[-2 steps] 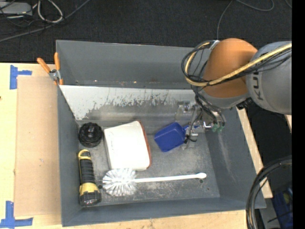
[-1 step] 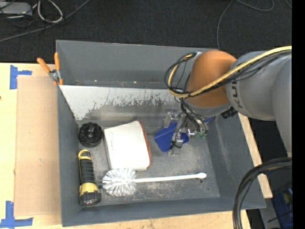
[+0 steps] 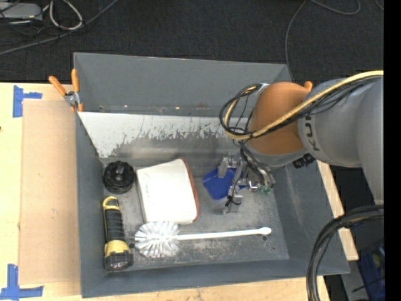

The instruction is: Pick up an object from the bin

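Grey bin: claw low beside a small blue object, right of centre.
Cannot tell if claw is clenched or released. Risk, by my guess: an off-centre close nudges the blue object toward the white box and misses it.

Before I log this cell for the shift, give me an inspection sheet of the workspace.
Surface: grey metal bin, floor scuffed.
Job's things: small blue plastic piece, right of centre, not seen gripped.
Clutter: white square tub, black round cap, black-and-yellow torch, white long-handled brush.
Grippers: pincer low, right beside the blue piece.
Cables: yellow and black loops at the wrist.
Surroundings: dark carpet, loose cords behind the bin.
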`<action>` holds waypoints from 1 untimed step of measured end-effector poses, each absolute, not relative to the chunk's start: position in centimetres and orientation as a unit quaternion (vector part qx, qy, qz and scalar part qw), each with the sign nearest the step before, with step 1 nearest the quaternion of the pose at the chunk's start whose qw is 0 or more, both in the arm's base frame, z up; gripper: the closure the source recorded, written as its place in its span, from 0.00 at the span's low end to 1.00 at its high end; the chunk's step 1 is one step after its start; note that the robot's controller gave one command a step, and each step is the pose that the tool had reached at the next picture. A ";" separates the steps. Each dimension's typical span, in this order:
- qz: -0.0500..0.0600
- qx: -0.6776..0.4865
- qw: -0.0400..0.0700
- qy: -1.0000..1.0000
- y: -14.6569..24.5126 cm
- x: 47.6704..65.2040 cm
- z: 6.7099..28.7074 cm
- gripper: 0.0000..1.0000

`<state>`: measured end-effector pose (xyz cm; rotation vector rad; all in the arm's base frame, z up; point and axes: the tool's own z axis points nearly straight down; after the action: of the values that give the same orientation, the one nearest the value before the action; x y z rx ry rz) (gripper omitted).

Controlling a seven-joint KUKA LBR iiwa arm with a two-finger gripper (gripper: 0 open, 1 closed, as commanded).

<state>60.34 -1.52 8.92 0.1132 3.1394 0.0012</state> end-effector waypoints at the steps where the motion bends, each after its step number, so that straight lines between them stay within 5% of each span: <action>1: 0.001 0.035 -0.002 0.999 0.3 61.0 10.4 0.00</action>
<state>61.02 0.29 10.40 0.1105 3.1431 0.0037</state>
